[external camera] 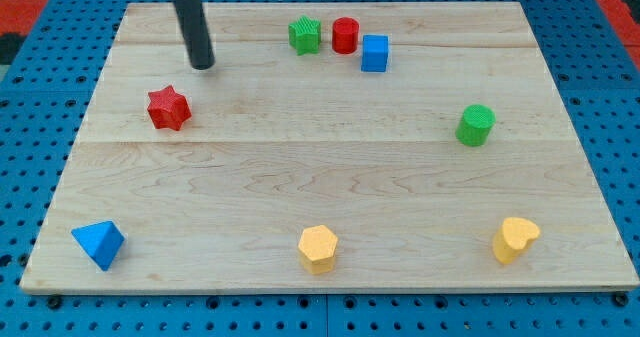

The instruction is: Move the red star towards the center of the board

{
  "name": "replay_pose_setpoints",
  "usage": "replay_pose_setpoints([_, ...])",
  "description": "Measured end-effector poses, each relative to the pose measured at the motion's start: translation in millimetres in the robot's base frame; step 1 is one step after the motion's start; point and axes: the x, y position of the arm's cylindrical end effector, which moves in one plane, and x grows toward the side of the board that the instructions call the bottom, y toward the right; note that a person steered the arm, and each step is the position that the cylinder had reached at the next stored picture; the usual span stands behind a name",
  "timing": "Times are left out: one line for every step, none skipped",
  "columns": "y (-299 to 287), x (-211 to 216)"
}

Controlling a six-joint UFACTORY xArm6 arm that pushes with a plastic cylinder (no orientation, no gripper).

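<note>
The red star (pixel 168 108) lies on the wooden board (pixel 330 177) in the view's upper left part. My tip (pixel 203 65) is the lower end of the dark rod that comes down from the view's top. It stands above and slightly right of the red star, a short gap away, not touching it.
A green star (pixel 305 34), a red cylinder (pixel 345 35) and a blue cube (pixel 374 53) cluster at the top middle. A green cylinder (pixel 476 125) is at the right. A blue pyramid (pixel 99 243), a yellow hexagon (pixel 318 248) and a yellow heart (pixel 514 240) line the bottom.
</note>
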Motion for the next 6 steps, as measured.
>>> replay_pose_setpoints([-29, 3])
replay_pose_setpoints([-53, 24])
replay_pose_setpoints([-35, 79])
replay_pose_setpoints([19, 115])
replay_pose_setpoints([46, 114])
replay_pose_setpoints([58, 108])
